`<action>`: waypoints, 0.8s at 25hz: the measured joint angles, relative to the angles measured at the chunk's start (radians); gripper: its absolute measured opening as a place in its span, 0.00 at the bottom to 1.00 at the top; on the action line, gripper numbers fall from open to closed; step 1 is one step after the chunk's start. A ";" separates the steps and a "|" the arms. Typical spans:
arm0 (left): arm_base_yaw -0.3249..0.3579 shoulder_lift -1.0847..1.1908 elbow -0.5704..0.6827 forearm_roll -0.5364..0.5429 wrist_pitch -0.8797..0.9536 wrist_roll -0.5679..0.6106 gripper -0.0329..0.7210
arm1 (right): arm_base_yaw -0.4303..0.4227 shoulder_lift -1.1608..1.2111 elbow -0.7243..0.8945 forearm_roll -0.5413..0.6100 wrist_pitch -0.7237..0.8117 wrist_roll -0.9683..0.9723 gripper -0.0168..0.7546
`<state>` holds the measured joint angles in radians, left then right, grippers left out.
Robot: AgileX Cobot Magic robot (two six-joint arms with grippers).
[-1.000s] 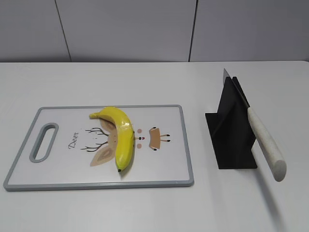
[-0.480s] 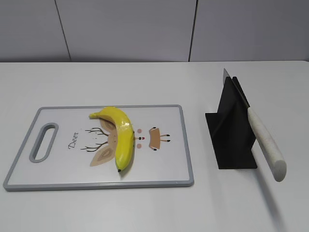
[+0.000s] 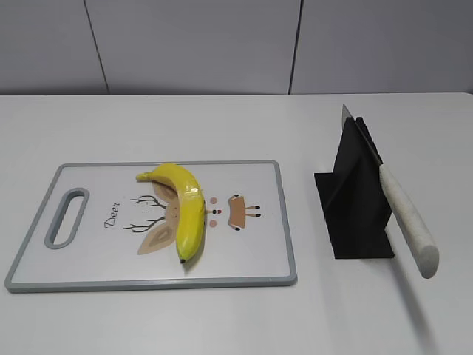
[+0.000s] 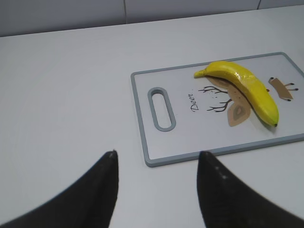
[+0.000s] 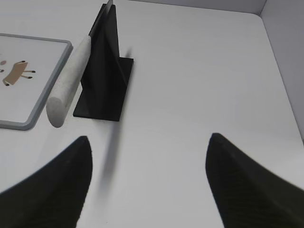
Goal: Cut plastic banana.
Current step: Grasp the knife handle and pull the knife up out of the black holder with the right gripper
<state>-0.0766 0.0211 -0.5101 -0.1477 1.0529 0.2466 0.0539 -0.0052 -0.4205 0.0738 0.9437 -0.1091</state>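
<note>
A whole yellow plastic banana (image 3: 185, 208) lies on the white cutting board (image 3: 259, 251), which has a grey rim and a deer drawing. Both also show in the left wrist view: banana (image 4: 247, 88), board (image 4: 142, 118). A knife with a pale speckled handle (image 3: 407, 218) rests slanted in a black stand (image 3: 353, 207), handle toward me. The right wrist view shows the knife handle (image 5: 69, 88) and stand (image 5: 105, 71). My left gripper (image 4: 156, 154) is open and empty, above the table short of the board's handle end. My right gripper (image 5: 148, 137) is open and empty, short of the stand.
The white table (image 3: 222, 126) carries the board and stand. A grey wall (image 3: 192, 44) runs behind it. The table's right edge (image 5: 273, 52) shows in the right wrist view. Neither arm shows in the exterior view.
</note>
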 joint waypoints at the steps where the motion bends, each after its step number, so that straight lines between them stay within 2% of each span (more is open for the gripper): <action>1: 0.000 0.000 0.000 0.000 0.000 0.000 0.72 | 0.000 -0.001 0.000 0.000 0.000 0.000 0.75; 6: 0.000 0.000 0.000 0.000 0.000 0.000 0.72 | 0.000 0.091 -0.046 0.003 0.018 0.057 0.79; 17: 0.000 0.000 0.000 0.000 0.000 0.000 0.72 | 0.001 0.565 -0.310 0.002 0.039 0.068 0.79; 20: 0.000 0.000 0.000 0.000 0.000 0.000 0.72 | 0.042 0.658 -0.354 0.002 0.040 0.078 0.79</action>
<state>-0.0766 0.0211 -0.5101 -0.1477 1.0529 0.2466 0.0962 0.6530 -0.7745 0.0760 0.9837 -0.0316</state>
